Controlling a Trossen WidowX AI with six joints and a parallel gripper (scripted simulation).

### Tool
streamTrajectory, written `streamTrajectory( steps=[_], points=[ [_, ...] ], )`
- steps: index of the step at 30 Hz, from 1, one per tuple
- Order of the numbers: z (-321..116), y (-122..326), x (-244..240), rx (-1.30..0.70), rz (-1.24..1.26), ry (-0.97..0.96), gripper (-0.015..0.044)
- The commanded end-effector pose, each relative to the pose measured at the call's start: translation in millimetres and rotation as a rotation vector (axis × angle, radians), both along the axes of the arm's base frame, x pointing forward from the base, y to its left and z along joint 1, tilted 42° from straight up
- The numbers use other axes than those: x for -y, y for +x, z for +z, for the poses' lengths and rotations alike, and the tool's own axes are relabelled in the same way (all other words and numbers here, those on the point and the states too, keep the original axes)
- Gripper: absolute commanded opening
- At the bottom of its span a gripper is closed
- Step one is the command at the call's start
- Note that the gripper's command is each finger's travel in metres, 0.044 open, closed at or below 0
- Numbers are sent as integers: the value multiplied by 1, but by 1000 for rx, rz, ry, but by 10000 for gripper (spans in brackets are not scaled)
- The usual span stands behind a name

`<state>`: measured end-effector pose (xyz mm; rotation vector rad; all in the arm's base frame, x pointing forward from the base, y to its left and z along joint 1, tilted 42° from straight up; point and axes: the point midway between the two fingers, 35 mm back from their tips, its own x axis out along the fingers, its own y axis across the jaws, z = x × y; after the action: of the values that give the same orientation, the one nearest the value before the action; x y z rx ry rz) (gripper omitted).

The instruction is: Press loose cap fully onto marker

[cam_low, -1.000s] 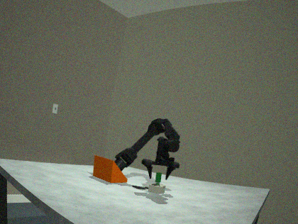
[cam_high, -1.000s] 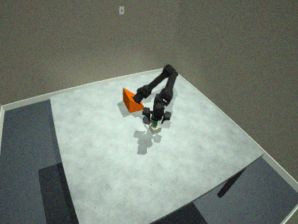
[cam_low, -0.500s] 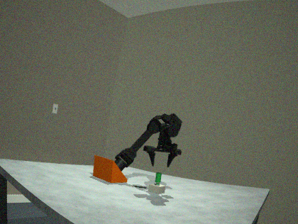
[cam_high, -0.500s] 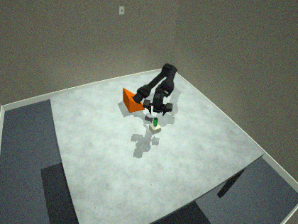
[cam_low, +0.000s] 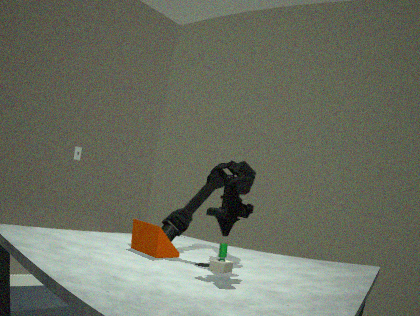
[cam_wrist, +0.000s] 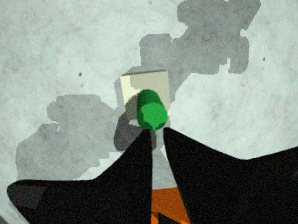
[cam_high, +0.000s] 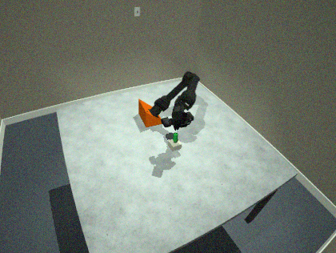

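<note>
Green cap (cam_high: pixel 175 137) (cam_low: pixel 223 250) (cam_wrist: pixel 153 114) stands on the block (cam_high: pixel 174 147) (cam_low: pixel 220 266) (cam_wrist: pixel 159 81), mid-frame in the wrist view; the gripper (cam_high: pixel 176 127) (cam_low: pixel 226 235) (cam_wrist: pixel 156 133) above is nearly closed, holding nothing.

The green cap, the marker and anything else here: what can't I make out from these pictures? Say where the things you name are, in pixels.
- Marker body: wrist view, mostly hidden under the green cap (cam_high: pixel 175 138) (cam_low: pixel 223 251) (cam_wrist: pixel 153 115).
- Whether the cap is fully clicked on: too small in the top and exterior views.
- Gripper (cam_high: pixel 176 129) (cam_low: pixel 226 235) (cam_wrist: pixel 156 133): its finger gap is too small to see in the exterior view.
</note>
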<state>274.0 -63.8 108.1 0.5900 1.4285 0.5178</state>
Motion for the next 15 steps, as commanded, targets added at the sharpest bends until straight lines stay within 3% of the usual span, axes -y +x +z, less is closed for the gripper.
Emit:
streamTrajectory(
  steps=[1,15],
  points=[
    [0,0,0,26,28,-2,0],
    [-4,0,-3,26,28,-2,0]
  ],
)
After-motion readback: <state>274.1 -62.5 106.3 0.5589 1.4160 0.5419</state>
